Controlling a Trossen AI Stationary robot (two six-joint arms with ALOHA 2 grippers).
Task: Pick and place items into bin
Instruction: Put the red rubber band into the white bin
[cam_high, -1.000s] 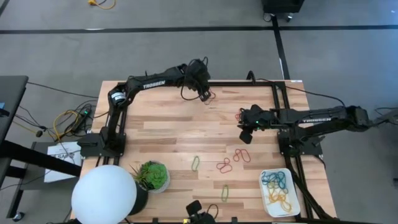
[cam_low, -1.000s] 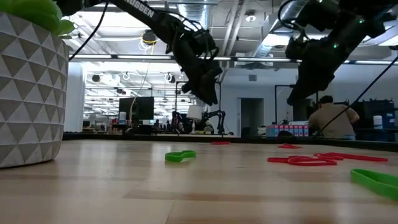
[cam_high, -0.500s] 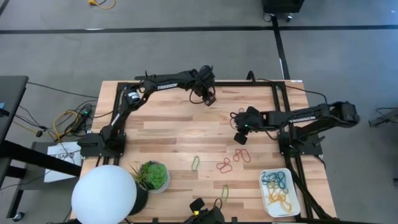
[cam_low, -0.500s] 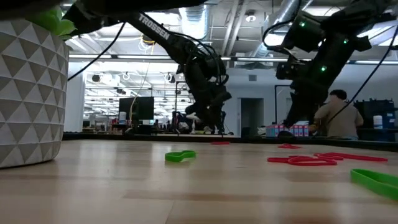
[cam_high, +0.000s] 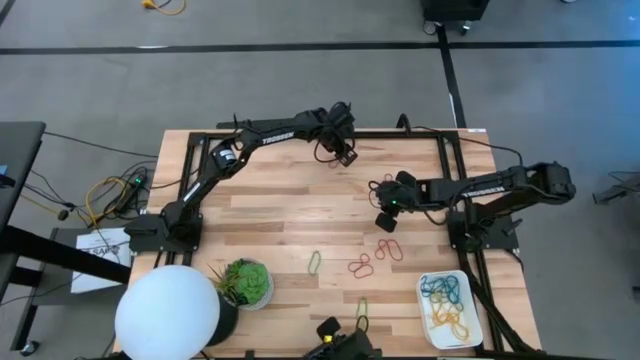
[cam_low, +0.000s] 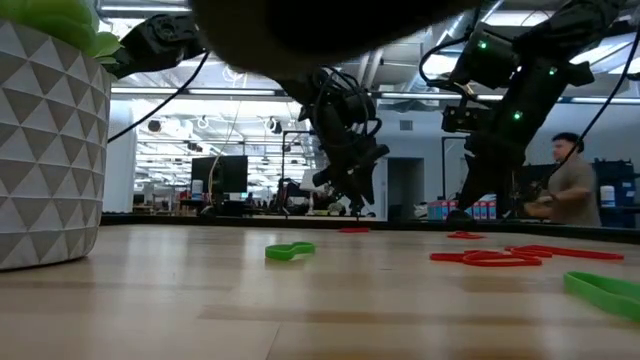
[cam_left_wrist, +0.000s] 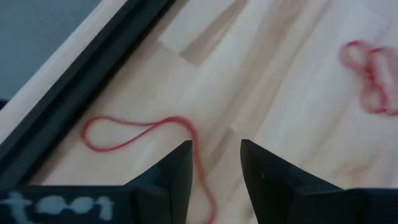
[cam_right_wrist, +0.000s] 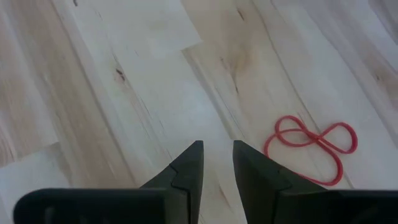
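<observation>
Left end effector (cam_left_wrist: 214, 163) straddles a red band (cam_left_wrist: 146, 140) lying along the table's edge rail (cam_left_wrist: 93, 74).

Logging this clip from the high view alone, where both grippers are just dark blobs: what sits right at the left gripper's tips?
Observer: In the left wrist view, a thin red rubber-band loop lies by the black table frame, its tail running beside one of the left gripper's fingers.
Operator: Is it gripped?
Observer: No, the fingers stand apart and the band lies flat on the wood.
Operator: And the right gripper?
Observer: The right gripper holds nothing; a twisted red rubber band lies ahead, off to one side.
</observation>
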